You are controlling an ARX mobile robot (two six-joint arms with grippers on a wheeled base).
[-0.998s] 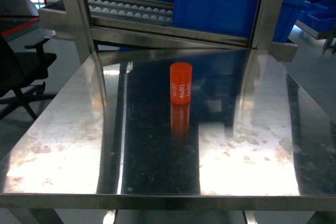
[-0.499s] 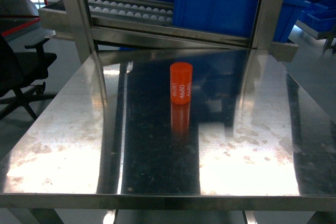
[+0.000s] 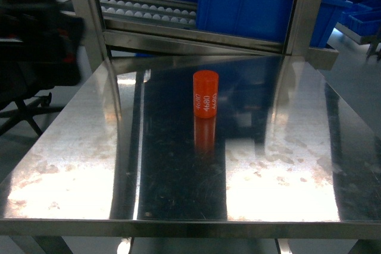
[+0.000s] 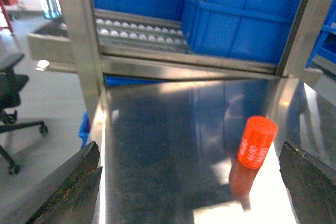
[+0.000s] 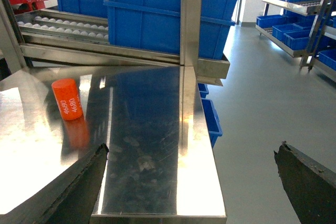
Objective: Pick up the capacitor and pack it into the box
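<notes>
An orange cylindrical capacitor (image 3: pixel 205 93) marked 4680 in white stands upright near the middle of the steel table (image 3: pixel 77 165). The left wrist view shows the capacitor (image 4: pixel 257 142) ahead and to the right, just inside the right finger of my left gripper (image 4: pixel 190 145), which is open with nothing between its fingers. A dark blurred mass (image 3: pixel 36 34) at the head view's upper left is my left arm. My right gripper (image 5: pixel 193 146) is open and is held level in front of the table's right front corner, with the capacitor (image 5: pixel 67 99) far to its left. The box is out of view.
Large blue bins (image 3: pixel 250 4) and a roller rack (image 3: pixel 149 10) sit behind the table inside a steel frame with upright posts (image 3: pixel 86 16). A black office chair (image 4: pixel 10 77) stands on the floor to the left. Shelves of blue bins (image 5: pixel 294 24) line the far right.
A dark blurred arm has come into the head view at the upper left, covering the chair seen there before. The capacitor has not moved.
</notes>
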